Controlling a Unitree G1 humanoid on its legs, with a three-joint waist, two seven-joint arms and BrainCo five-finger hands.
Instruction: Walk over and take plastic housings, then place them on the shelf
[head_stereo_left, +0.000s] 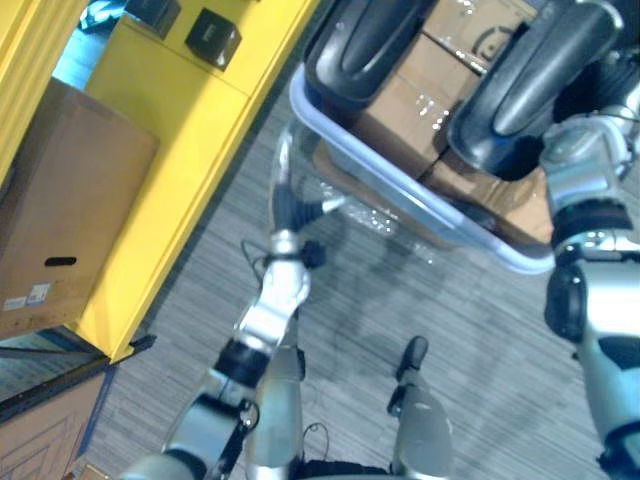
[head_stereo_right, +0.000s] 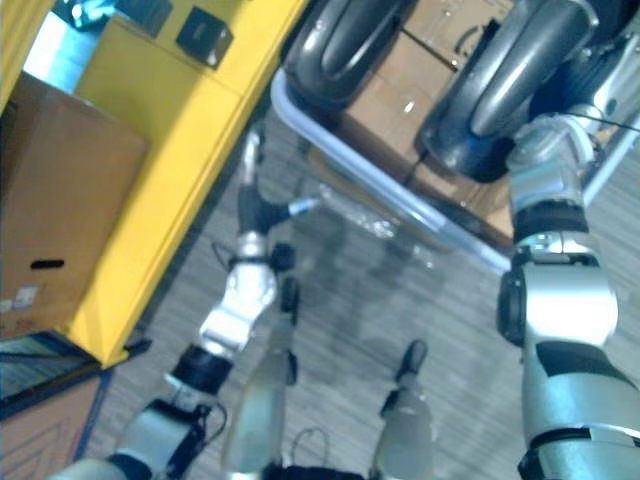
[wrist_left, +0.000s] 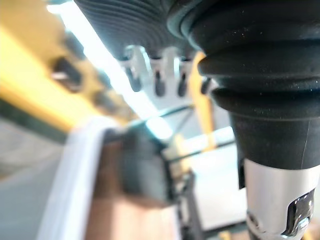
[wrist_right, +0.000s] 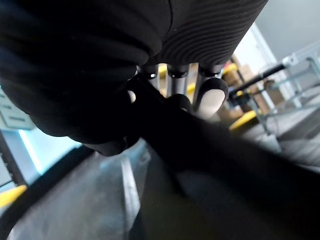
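Black plastic housings: two (in one clear bin) | right hand grasps one | left hand released

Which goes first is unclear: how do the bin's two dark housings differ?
The left housing lies nearer the yellow shelf, the right housing farther off. The right hand is at the right housing; the left hand is short of the left housing, by the wall of the clear bin. Both are dark, glossy, atop cardboard boxes.
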